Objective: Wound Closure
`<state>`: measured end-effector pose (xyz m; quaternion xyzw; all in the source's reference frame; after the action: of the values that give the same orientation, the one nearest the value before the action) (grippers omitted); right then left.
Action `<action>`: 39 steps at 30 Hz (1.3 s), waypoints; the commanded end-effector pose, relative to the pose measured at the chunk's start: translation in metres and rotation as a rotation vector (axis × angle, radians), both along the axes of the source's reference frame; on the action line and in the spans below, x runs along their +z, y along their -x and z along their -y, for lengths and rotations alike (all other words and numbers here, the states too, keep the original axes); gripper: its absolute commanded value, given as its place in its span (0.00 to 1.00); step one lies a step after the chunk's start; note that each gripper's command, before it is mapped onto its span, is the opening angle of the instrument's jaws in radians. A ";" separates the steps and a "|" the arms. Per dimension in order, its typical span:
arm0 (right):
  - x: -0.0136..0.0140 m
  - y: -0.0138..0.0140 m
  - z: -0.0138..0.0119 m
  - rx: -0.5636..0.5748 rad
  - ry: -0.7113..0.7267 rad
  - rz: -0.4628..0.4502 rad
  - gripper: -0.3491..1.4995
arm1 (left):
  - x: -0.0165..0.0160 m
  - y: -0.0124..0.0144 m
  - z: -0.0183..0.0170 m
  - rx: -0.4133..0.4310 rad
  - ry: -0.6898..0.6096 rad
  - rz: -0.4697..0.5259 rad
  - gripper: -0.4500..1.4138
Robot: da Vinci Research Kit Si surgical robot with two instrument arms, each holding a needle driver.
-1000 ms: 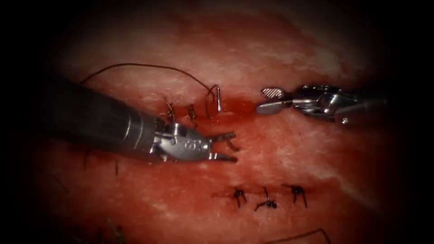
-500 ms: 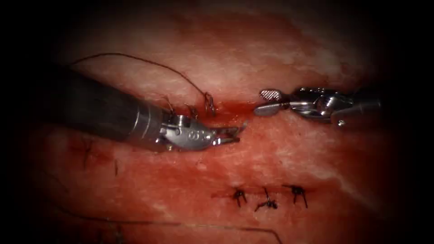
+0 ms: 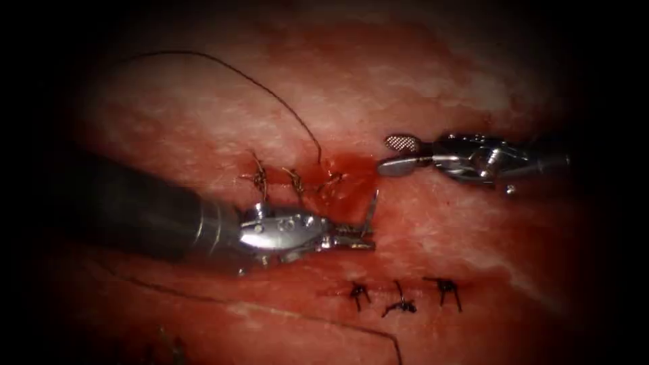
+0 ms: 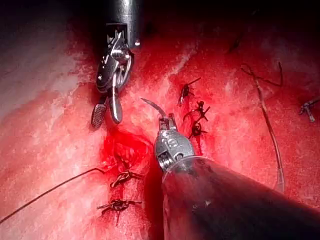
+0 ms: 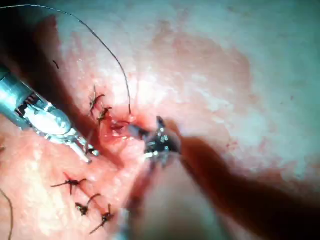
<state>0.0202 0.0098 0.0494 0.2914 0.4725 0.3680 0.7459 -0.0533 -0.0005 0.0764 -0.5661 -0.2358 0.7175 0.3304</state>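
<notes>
The left arm's steel needle driver (image 3: pixel 362 233) is clamped on the thin curved metal needle (image 3: pixel 371 208), apparently near its blunt end, clear of the red, wet pork tissue (image 3: pixel 473 230). The dark suture thread (image 3: pixel 270 91) arcs from the cut (image 3: pixel 331 179). The right arm's steel needle driver (image 3: pixel 399 154) is beside the cut's right end, jaws apart, holding nothing.

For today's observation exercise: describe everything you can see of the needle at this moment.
The needle is a thin, curved, shiny metal sliver, held near one end in the shut jaws of the left pincer. Its free pointed end rises clear of the tissue, just right of the red fluid at the cut. The left wrist view shows its curve and point. Where the thread joins it cannot be made out.
</notes>
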 end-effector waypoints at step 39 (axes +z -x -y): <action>0.0042 -0.0081 0.0072 -0.355 0.241 -0.150 0.61 | -0.0135 -0.0041 0.0001 0.019 -0.128 0.141 0.00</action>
<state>0.0278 0.0033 0.0530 0.3025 0.5079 0.1485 0.7928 -0.0489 0.0000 0.0623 -0.5910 -0.3084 0.6625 0.3415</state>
